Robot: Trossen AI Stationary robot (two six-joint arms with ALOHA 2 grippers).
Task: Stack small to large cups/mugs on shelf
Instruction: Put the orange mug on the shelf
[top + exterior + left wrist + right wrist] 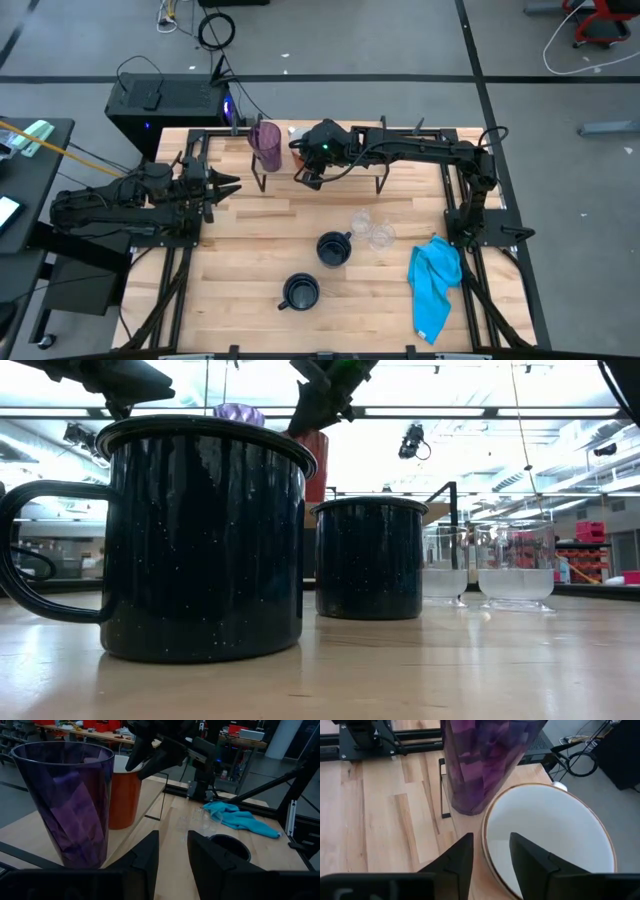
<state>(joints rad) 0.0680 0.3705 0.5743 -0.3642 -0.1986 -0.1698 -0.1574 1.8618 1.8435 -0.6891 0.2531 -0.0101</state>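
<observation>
My left gripper [228, 186] is parked out at the left side of the table, fingers apart with nothing between them, pointing toward the shelf [350, 165]. Right ahead of it is the purple tumbler [266, 145], standing upright on the shelf's left end. From my left wrist cam the tumbler [75, 802] fills about the left third of the view, with the white-and-orange mug [125, 795] just beside it and a bit behind.

My right gripper [310, 172] is over the shelf, just to the right of the tumbler. The right wrist cam looks straight down into the mug [547, 837], white inside with an orange rim, sitting on the shelf board close to the tumbler [487, 760]. My fingers [452, 862] straddle the mug's near rim, spread apart, and I can't tell if either pad is touching it.

Out on the open table are 2 dark navy mugs, 1 toward the front [299, 291] and 1 farther back [333, 248]. Right of that are the 2 small clear glasses [372, 230], close together. In the low cam the front navy mug [200, 535] blocks most of the view toward the shelf.

Far right is a bright blue cloth [436, 282], crumpled near the table's edge.
</observation>
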